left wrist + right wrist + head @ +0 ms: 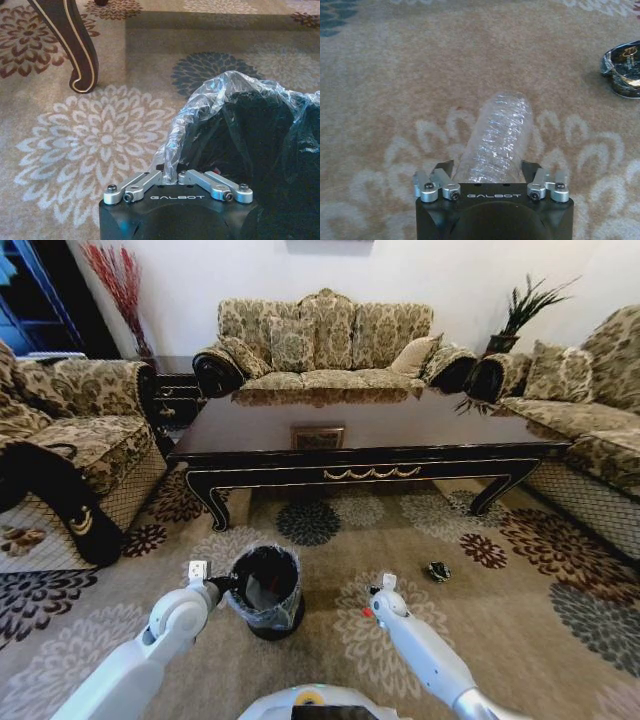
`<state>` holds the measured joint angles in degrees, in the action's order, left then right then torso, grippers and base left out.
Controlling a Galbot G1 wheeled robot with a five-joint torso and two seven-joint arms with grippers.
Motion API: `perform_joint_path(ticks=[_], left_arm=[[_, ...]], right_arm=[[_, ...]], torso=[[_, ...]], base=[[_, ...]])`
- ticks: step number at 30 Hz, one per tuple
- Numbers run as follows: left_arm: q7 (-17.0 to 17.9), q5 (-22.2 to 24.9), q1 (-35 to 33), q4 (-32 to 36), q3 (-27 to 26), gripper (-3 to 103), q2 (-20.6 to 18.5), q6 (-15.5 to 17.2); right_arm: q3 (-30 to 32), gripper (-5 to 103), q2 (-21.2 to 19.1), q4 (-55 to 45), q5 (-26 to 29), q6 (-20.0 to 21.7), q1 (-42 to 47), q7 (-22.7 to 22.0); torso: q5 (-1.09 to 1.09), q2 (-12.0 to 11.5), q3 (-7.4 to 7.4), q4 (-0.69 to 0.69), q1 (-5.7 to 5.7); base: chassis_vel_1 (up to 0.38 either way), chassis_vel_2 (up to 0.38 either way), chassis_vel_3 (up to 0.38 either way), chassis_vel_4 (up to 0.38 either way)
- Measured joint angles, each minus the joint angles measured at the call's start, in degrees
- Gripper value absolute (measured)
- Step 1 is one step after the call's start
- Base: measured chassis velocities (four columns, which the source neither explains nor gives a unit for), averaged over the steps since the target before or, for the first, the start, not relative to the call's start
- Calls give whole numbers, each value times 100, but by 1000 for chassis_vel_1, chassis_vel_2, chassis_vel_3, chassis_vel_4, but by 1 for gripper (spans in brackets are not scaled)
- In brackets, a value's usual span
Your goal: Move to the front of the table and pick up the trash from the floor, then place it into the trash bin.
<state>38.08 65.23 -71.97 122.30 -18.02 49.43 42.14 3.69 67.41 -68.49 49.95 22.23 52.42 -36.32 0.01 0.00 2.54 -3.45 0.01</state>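
The word GALBOT is printed in white on the black body of each gripper. The right gripper (490, 175) has its jaws open around a clear plastic bottle (495, 137). The bottle is see-through with ridges on its side, and it sticks out over the flowered carpet (395, 100). Its back end is hidden between the jaws. In the head view a bit of red shows at the right gripper (378, 592), but it is too small to tell what it is.

The left gripper (171, 175) is right at the rim of the trash bin (250, 145). Its jaws look pulled in tight, with a fold of the clear liner bag (200, 105) bunched right where they meet. I cannot tell if they really pinch the bag. In the head view the left gripper (208, 582) touches the side of the bin (266, 585), which stands upright on the carpet between the two arms. The bin is round and black, and the crinkly bag wraps over its rim.

A small dark shiny wad (437, 571) lies on the carpet a bit past the right gripper. In the right wrist view the wad (624, 67) is cut off at the edge.

Farther off stands the table (370, 435), long, low and glossy dark, with a gold pattern on its front edge and curved legs. Patterned sofas (325, 340) stand around it.
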Motion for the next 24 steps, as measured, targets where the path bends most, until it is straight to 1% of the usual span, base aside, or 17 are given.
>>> perform_joint_path(ticks=[2, 4, 7, 8, 9, 12, 15, 20, 24], left_arm=[[66, 72, 7, 0, -1, 3, 38, 0], [84, 97, 7, 0, -1, 3, 47, 0], [123, 130, 9, 46, 13, 3, 54, 0], [123, 130, 9, 46, 13, 3, 54, 0], [138, 139, 19, 65, 28, 3, 53, 0], [151, 149, 25, 73, 36, 3, 36, 0], [158, 176, 34, 73, 48, 3, 20, 0], [155, 80, 147, 34, 201, 3, 14, 0], [129, 111, 309, -22, 367, 3, 19, 0]], right_arm=[[55, 61, -46, 31, -25, -2, 16, 59], [70, 61, -61, 30, -24, -4, 24, 70], [113, 45, -133, -24, -11, -6, 72, 114], [113, 45, -133, -24, -11, -6, 72, 114], [133, 40, -160, -42, -3, -6, 82, 128], [175, 37, -252, -94, 23, -4, 113, 141], [230, 27, -392, -291, 75, 4, 210, 153], [342, 25, -514, -564, 132, -9, 341, 154], [491, 25, -744, -987, 219, -40, 543, 155]], torso=[[-1, 0, 0, -1, 0], [-1, 0, 0, 0, 0], [0, 0, -1, 1, 0], [0, 0, -1, 1, 0], [0, 0, 0, 1, 0], [0, 0, 0, -1, 0], [0, 0, 0, 1, 0], [0, 0, 0, 0, 0], [-1, 0, 0, 0, 0]], base=[[0, 0, 0, 0], [0, 0, 0, 0], [0, 0, 0, 0], [0, 0, 0, 0], [0, 0, 0, 0], [0, 0, 0, 0], [0, 0, 0, 0], [0, 0, 0, 0], [0, 0, 0, 0]])
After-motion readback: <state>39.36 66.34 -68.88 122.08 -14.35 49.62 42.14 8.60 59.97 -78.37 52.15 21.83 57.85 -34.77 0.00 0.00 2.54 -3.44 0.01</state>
